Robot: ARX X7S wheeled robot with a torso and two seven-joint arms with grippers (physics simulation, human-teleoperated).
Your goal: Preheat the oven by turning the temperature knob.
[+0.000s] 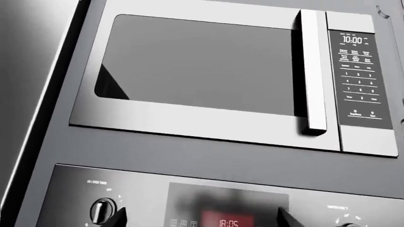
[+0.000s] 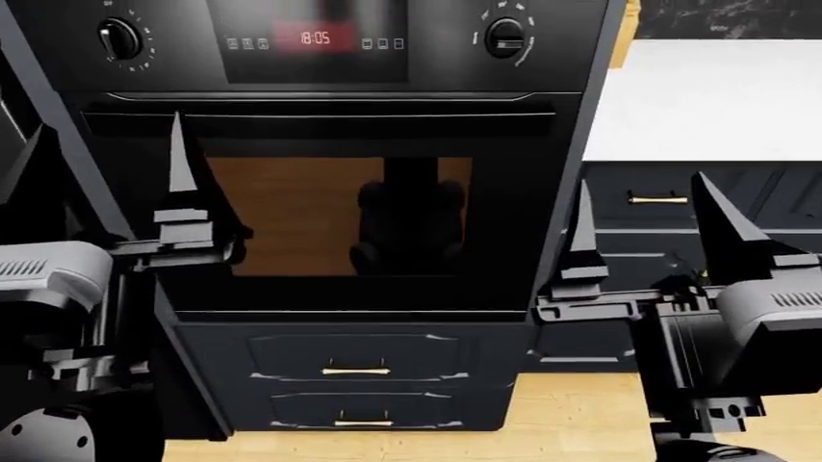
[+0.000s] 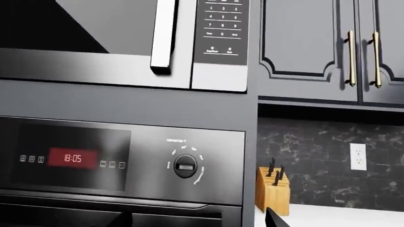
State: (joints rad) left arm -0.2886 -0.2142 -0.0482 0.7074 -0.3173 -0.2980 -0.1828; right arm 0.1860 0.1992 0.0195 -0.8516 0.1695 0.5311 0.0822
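The black oven (image 2: pixel 341 217) fills the head view, with a dark glass window and a long bar handle (image 2: pixel 321 97). Its control panel carries a red clock display (image 2: pixel 315 38) between a left knob (image 2: pixel 119 38) and the temperature knob (image 2: pixel 507 40). In the right wrist view the temperature knob (image 3: pixel 185 166) sits under its label, right of the display (image 3: pixel 74 158). My left gripper (image 2: pixel 111 125) is open in front of the oven's left side, well below the panel. The right gripper (image 2: pixel 642 181) is open too, off the oven's right edge and below the temperature knob. Neither touches anything. Both right fingertips show.
A steel microwave (image 1: pixel 208 71) is built in above the oven. Right of the oven are a white countertop (image 2: pixel 719 96), a wooden knife block (image 3: pixel 273 189) and navy upper cabinets with brass handles (image 3: pixel 350 56). Navy drawers (image 2: pixel 353 371) sit below the oven.
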